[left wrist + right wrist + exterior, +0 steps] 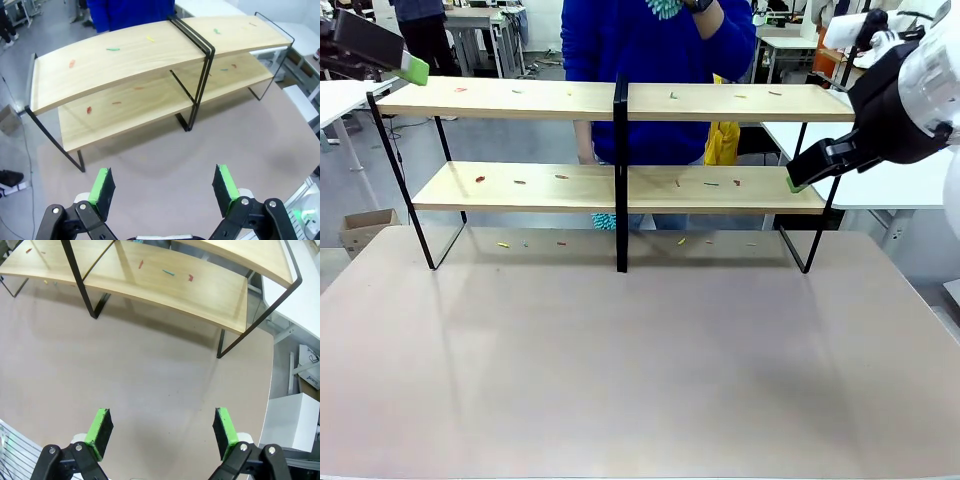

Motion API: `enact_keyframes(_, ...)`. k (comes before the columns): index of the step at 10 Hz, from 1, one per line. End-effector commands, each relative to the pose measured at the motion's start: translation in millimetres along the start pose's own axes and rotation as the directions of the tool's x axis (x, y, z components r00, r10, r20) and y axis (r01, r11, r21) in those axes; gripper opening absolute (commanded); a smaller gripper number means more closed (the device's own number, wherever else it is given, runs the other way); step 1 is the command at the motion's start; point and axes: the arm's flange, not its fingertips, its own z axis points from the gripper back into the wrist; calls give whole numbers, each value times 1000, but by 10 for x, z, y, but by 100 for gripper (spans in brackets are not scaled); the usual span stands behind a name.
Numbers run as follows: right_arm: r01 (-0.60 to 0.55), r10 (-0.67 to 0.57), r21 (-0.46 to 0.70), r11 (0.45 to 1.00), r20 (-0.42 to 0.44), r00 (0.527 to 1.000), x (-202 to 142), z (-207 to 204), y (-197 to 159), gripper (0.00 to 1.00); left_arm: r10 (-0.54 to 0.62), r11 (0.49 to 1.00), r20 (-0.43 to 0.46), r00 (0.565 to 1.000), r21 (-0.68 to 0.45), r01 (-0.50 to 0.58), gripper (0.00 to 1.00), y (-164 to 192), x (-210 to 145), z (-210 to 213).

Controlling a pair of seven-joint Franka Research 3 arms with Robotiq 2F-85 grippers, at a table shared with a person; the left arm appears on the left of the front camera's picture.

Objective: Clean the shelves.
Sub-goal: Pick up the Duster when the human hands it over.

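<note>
The shelves (520,98) stand across the far half of the table (640,370): two long light wooden boards, one above the other, on a thin black frame with a black centre post (620,170). Small coloured bits (480,179) – red, green, yellow – lie scattered along both boards, and a few more lie on the tabletop (503,244) under the lower one.

The left wrist view looks down on the rack (135,55) from in front of it, and the right wrist view takes in the right end of the lower board (165,280) with its frame leg.

The left gripper (415,68) hangs near the top left corner of the front view, just above and outside the left end of the upper board. Its own camera shows the claw (164,187) spread wide with nothing between the green pads (102,185).

The right gripper (798,183) comes in from the right, and its green tip lies by the right end of the lower board (from the front the two overlap). Its wrist view shows it clear of the rack, over bare tabletop, with the claw (162,432) spread wide and empty.

Behind the rack stands a person in a blue top (660,60), with a teal fluffy thing (665,8) at the picture's top edge and another teal tuft (604,221) showing just below the lower board. Something yellow (723,140) hangs behind the right half. White tables (880,180) stand to the right – a cardboard box (365,228) sits on the floor at the left.
</note>
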Motion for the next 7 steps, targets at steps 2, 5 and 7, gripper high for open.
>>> enact_keyframes(2,20,-20,6,1000,15,1000,22,-44,39,100,11,998,7,1000,68,-12,100,-71,-38,-50)
enact_keyframes(5,30,-31,26,999,27,999,18,35,166,100,-6,1000,-2,1000,11,6,100,-17,-15,-19)
enact_keyframes(7,145,-145,13,989,29,989,48,258,378,100,-6,1000,-2,1000,11,6,100,-17,-15,-19)
